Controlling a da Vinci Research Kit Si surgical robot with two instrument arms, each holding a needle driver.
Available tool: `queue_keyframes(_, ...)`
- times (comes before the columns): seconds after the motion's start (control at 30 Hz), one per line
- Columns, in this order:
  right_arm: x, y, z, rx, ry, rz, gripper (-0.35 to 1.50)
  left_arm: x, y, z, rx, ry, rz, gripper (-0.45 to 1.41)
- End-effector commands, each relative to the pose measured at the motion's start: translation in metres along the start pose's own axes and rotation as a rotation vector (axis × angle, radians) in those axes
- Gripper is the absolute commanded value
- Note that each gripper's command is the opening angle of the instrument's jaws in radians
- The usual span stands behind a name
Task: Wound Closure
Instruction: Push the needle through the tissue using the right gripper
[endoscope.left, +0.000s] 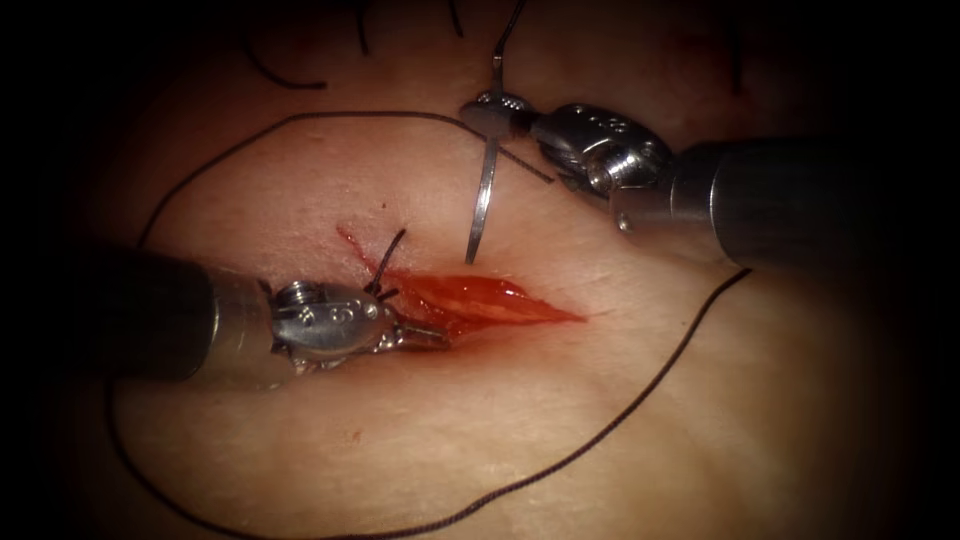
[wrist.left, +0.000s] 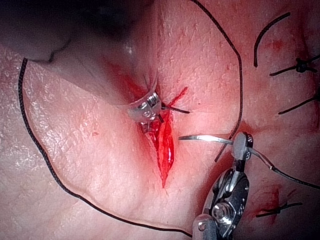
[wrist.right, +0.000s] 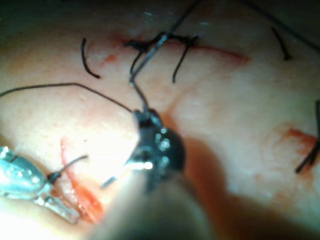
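The cut (endoscope.left: 500, 300) lies open and red in the tissue (endoscope.left: 620, 420). My right tool (endoscope.left: 490, 115) comes in above the cut, jaws shut on the curved needle (endoscope.left: 483, 200) near its tail end. The needle hangs free over the tissue, its tip pointing down at the cut's far edge. My left tool (endoscope.left: 422, 337) lies at the cut's left end, jaws shut on the near edge of the tissue. A knotted stitch (endoscope.left: 385, 268) with short cut ends stands just above these jaws. From the needle's tail, dark thread (endoscope.left: 200, 165) runs up and away.
The long thread loops wide to the left, round the left tool's shaft, along the front and back up to the right (endoscope.left: 700, 310). Older stitches with cut ends (wrist.left: 300, 65) sit on the tissue behind the right tool. Red fluid (endoscope.left: 440, 290) wets the cut.
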Motion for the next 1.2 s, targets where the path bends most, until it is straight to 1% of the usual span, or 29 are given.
queue_keyframes(0.03, 0.0000, -0.0003, 0.0006, 0.006, -0.002, 0.017, -0.35, -0.0004, 0.0005, 0.0009, -0.002, 0.000, -0.001, -0.06)
queue_keyframes(0.17, 0.0002, -0.0008, 0.0005, 0.012, 0.001, 0.061, -0.35, -0.0004, 0.0005, 0.0009, -0.002, 0.000, -0.001, -0.08)
queue_keyframes(0.2, 0.0001, -0.0011, 0.0004, 0.020, 0.010, 0.102, -0.35, -0.0004, 0.0005, 0.0009, -0.002, 0.000, -0.001, -0.08)
queue_keyframes(0.23, 0.0001, -0.0011, 0.0004, 0.020, 0.010, 0.102, -0.35, -0.0004, 0.0005, 0.0009, -0.002, 0.000, -0.001, -0.08)
queue_keyframes(0.3, -0.0001, -0.0014, 0.0004, 0.027, 0.006, 0.178, -0.35, -0.0004, 0.0005, 0.0009, -0.002, 0.000, -0.001, -0.08)
queue_keyframes(0.5, -0.0001, -0.0023, 0.0002, 0.036, -0.003, 0.233, -0.35, -0.0006, 0.0004, 0.0008, -0.003, -0.001, 0.000, -0.08)
queue_keyframes(0.63, -0.0004, -0.0033, 0.0002, 0.043, -0.017, 0.231, -0.35, -0.0006, 0.0004, 0.0006, 0.001, -0.001, 0.001, -0.09)
queue_keyframes(0.73, -0.0010, -0.0043, 0.0002, 0.044, -0.044, 0.225, -0.35, -0.0006, 0.0003, 0.0004, 0.002, -0.001, 0.001, -0.09)
queue_keyframes(0.77, -0.0011, -0.0045, 0.0002, 0.045, -0.051, 0.207, -0.35, -0.0006, 0.0003, 0.0004, 0.001, -0.001, 0.001, -0.09)
queue_keyframes(0.83, -0.0017, -0.0057, 0.0000, 0.033, -0.053, 0.121, -0.35, -0.0006, 0.0003, 0.0003, 0.000, -0.002, 0.001, -0.09)
queue_keyframes(0.93, -0.0023, -0.0065, -0.0003, 0.019, -0.059, 0.118, -0.35, -0.0006, 0.0003, 0.0002, 0.003, -0.002, 0.001, -0.09)
queue_keyframes(1.1, -0.0032, -0.0067, -0.0009, -0.028, -0.085, 0.111, -0.35, -0.0006, 0.0004, 0.0002, 0.002, -0.002, 0.001, -0.11)
queue_keyframes(1.2, -0.0035, -0.0066, -0.0011, -0.032, -0.087, 0.102, -0.35, -0.0006, 0.0003, 0.0002, 0.002, -0.002, 0.001, -0.11)
